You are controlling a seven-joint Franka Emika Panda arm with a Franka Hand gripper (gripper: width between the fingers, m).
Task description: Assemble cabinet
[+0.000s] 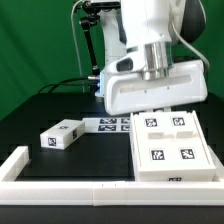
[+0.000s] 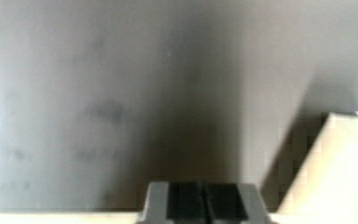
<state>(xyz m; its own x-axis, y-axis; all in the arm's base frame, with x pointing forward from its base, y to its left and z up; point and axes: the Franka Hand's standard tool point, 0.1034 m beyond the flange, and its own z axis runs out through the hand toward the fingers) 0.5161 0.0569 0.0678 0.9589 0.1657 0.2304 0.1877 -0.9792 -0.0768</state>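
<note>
Exterior only: cabinet [image 1: 170, 148] lying at exterior view's right, directly beneath arm [image 1: 152, 60] | wrist only: grey blur, hand [image 2: 204, 203] close up, closed | black tabletop [image 1: 50, 110], green backdrop [image 1: 30, 40] behind

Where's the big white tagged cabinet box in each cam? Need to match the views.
Exterior view: the large white plastic cabinet box sits at the exterior view's lower right, directly under the gripper.
Wrist view: only a blurred white slanted edge shows beside the gripper. It is probably that box, but I cannot confirm it.
Shared landmark: the gripper, seen as a white hand in the exterior view and as dark fingers in the wrist view.
</note>
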